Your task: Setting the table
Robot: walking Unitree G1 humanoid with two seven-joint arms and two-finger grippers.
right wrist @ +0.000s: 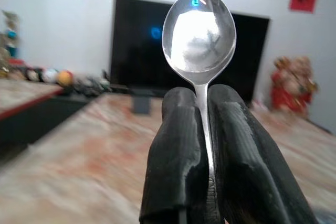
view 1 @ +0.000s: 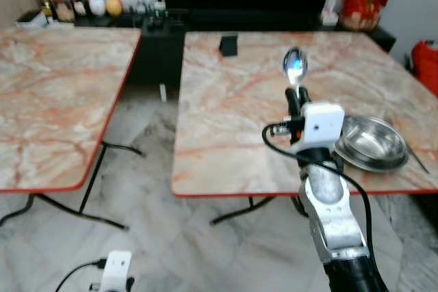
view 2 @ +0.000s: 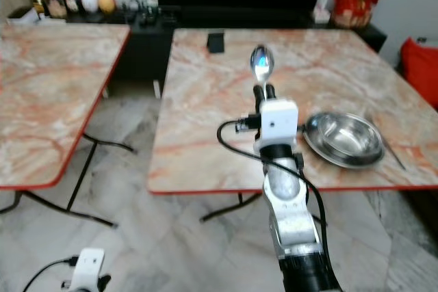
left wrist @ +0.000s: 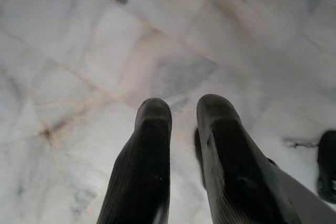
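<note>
Marble-patterned, red-edged, the table (view 1: 226, 121) spreads beneath and ahead of the right gripper (view 1: 294, 98), with a second matching table (view 1: 55, 94) well off to that gripper's left. Just to the gripper's right, near the table's front edge, sits a steel bowl (view 1: 373, 143). A small dark object (view 1: 228, 45) stands farther ahead, toward the table's back. The right gripper pinches a metal spoon (right wrist: 199, 32) by its handle between both fingers (right wrist: 176, 156), bowl end upright above the fingertips. Low over the pale tiled floor (left wrist: 79, 77), the left gripper (left wrist: 184, 111) hangs with its fingers slightly parted, holding nothing.
</note>
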